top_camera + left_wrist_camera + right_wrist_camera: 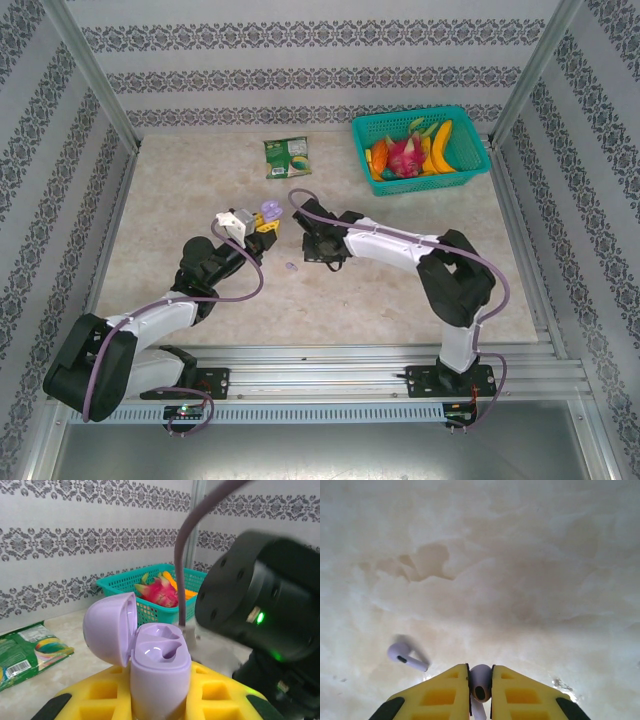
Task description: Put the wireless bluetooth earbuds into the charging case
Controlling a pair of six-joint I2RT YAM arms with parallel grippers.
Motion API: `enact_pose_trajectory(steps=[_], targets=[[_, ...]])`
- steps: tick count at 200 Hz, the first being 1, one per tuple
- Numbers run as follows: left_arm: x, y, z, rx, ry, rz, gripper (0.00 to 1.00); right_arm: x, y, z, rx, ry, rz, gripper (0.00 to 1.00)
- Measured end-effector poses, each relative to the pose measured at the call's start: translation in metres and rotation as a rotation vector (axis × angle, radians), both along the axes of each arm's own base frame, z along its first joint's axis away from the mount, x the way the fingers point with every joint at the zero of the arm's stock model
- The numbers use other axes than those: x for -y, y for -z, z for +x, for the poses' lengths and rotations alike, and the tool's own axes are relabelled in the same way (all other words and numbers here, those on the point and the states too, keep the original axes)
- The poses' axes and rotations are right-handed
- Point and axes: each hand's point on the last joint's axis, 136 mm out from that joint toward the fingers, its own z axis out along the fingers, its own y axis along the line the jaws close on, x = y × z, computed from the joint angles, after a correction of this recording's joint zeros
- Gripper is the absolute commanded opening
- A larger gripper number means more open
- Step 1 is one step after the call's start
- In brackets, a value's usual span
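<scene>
As I judge it, neither bud is seated yet: the right gripper [480,694] pinches one lavender earbud [480,678] just above the pale marbled table [530,555], the loose earbud [406,656] lies nearby, and the left gripper [264,225] clamps the open charging case [160,662], its wells empty, with a teal fruit basket [470,165] and patterned walls [300,60] beyond.

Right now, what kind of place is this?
Probably a robot test booth: a table boxed in by patterned panels and metal posts, two robot arms bolted to a rail at its edge, and a basket of fruit.
</scene>
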Motion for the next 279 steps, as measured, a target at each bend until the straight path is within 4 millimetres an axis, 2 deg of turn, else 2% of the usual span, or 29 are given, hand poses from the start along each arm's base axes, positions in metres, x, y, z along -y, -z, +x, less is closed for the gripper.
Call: enact_pose_trajectory(steps=[26,54,81,123,159,181,223,246,279], targets=[[0.008,-0.005,-0.003,0.001,0.055,0.003,0.0,0.007,-0.026,0.005,0.06,0.015,0.051,0.15],[0.018,-0.016,-0.008,0.018,0.127,0.002,0.0,0.016,-0.063,0.01,0.153,0.02,0.118,0.15],[0.026,-0.028,-0.012,0.036,0.183,0.003,0.0,0.029,-0.111,0.016,0.274,0.028,0.19,0.15],[0.042,-0.055,-0.014,0.111,0.241,0.043,0.0,0.058,-0.198,0.023,0.504,0.04,0.306,0.16],[0.053,-0.086,-0.01,0.209,0.256,0.09,0.0,0.083,-0.249,0.022,0.674,0.057,0.375,0.16],[0.06,-0.096,-0.002,0.249,0.259,0.108,0.0,0.089,-0.272,0.02,0.759,0.047,0.413,0.16],[0.077,-0.09,0.012,0.237,0.276,0.136,0.0,0.084,-0.305,0.012,0.894,-0.016,0.512,0.16],[0.084,-0.086,0.016,0.225,0.287,0.139,0.0,0.081,-0.316,0.008,0.949,-0.037,0.562,0.17],[0.091,-0.086,0.02,0.216,0.296,0.132,0.0,0.077,-0.316,0.006,0.978,-0.051,0.622,0.17]])
